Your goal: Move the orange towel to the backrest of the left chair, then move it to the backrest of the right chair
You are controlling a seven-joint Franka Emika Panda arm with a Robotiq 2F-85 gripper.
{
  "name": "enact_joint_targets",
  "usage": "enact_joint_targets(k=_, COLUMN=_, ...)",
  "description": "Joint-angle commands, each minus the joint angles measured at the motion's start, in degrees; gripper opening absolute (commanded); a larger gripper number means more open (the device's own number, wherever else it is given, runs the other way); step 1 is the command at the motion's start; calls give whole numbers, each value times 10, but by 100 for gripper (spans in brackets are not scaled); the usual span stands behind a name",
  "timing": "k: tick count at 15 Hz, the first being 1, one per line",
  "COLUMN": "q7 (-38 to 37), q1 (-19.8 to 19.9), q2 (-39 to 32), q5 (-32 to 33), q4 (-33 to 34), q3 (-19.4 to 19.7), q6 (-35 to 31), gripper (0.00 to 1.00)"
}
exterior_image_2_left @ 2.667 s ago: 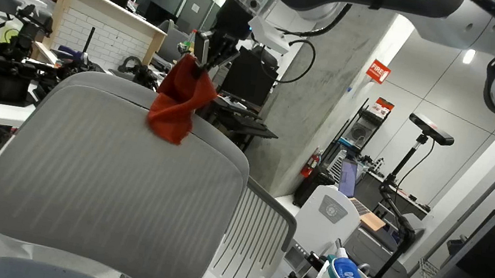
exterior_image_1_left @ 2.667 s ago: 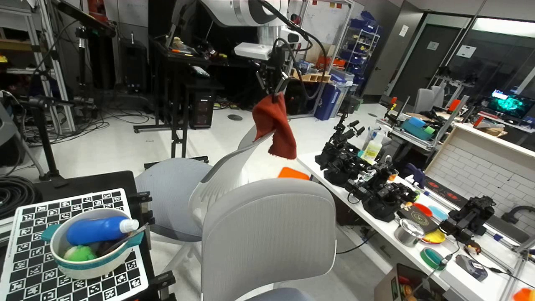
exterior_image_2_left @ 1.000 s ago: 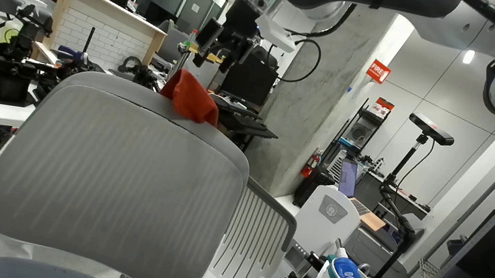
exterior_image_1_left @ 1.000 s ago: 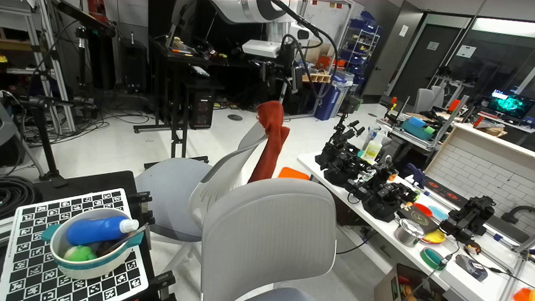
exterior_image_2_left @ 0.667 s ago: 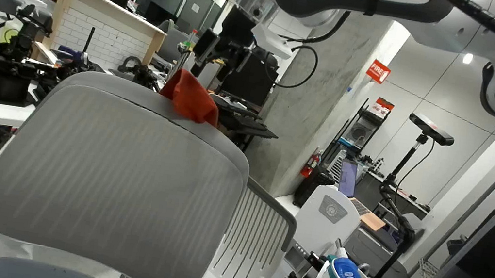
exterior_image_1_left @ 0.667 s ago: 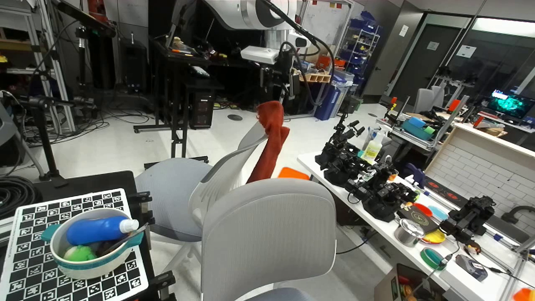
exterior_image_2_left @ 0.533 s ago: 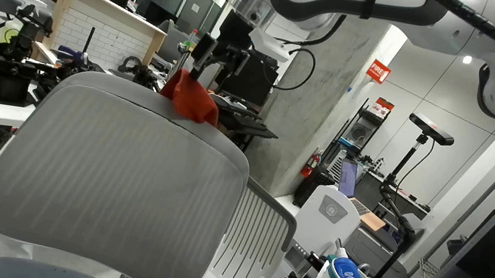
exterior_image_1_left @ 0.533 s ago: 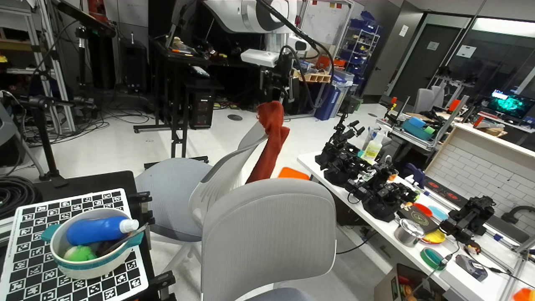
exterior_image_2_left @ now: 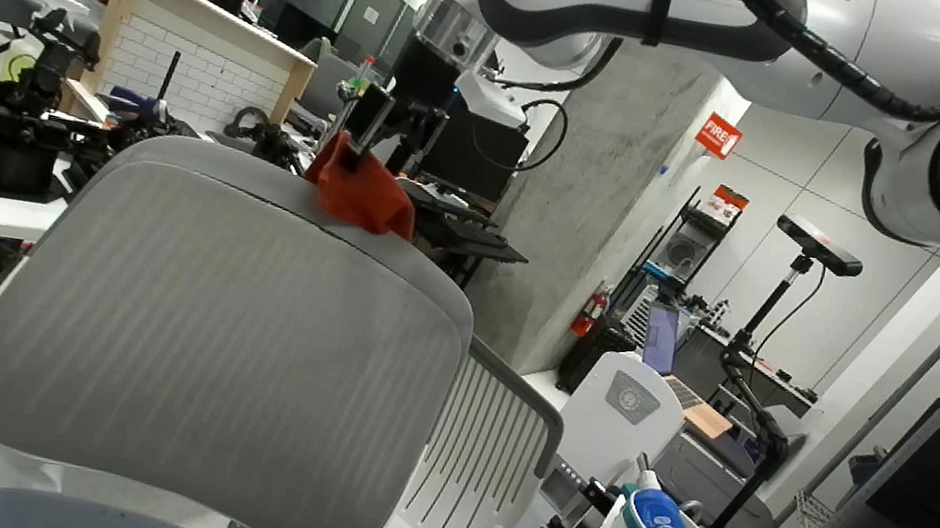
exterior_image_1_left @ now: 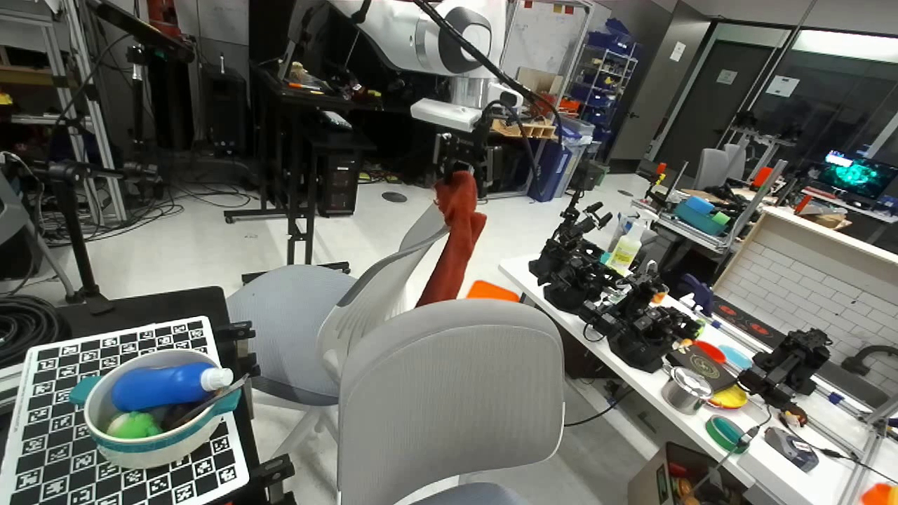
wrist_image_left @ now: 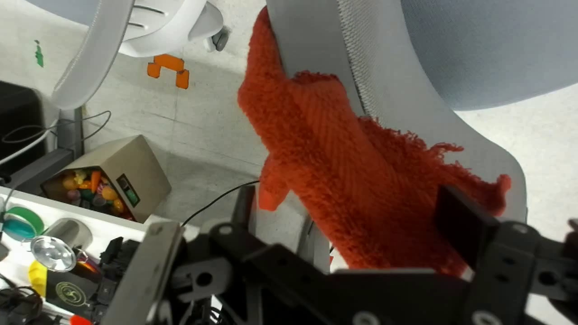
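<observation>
The orange towel (exterior_image_1_left: 456, 242) is draped in a bunch over the top edge of a grey backrest (exterior_image_1_left: 382, 277). That chair's backrest (exterior_image_2_left: 207, 337) stands to the left of another grey chair's backrest (exterior_image_2_left: 490, 439) in both exterior views. From the wrist view, the towel (wrist_image_left: 334, 153) lies along the backrest top (wrist_image_left: 311, 40) and reaches in between my widely parted fingers. My gripper (exterior_image_2_left: 375, 159) is open and low at the towel's raised end, one fingertip overlapping it in this view. The wrist view shows the right finger (wrist_image_left: 463, 225) against or close to the cloth, and a gap at the left one.
A white table (exterior_image_1_left: 523, 270) with several black robot arms runs beside the chairs. A white and teal pot (exterior_image_1_left: 144, 456) with a blue bottle stands on a checkered board. A box of toy food (wrist_image_left: 144, 167) sits on the floor.
Earlier the gripper held the towel over the backrest. It then let go and stood open above it. Over the last second it has come down around the towel's top, still open.
</observation>
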State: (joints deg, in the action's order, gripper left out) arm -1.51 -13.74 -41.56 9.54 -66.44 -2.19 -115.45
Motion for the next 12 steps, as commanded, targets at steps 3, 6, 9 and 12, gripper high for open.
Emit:
enact_joint_targets(k=3, q7=70, q1=5, q2=-86, q5=-14, q4=126, q3=-18, q6=65, gripper=58)
enact_joint_targets(k=6, q7=81, q1=-12, q2=-94, q5=-4, q4=139, q3=-18, q6=78, gripper=35)
enact_joint_targets(k=9, q7=79, q1=-36, q2=-84, q5=6, q4=132, q3=-15, q6=80, gripper=12)
enact_joint_targets(k=12, q7=73, q1=-69, q2=-82, q5=18, q4=139, q3=-14, q6=86, gripper=0)
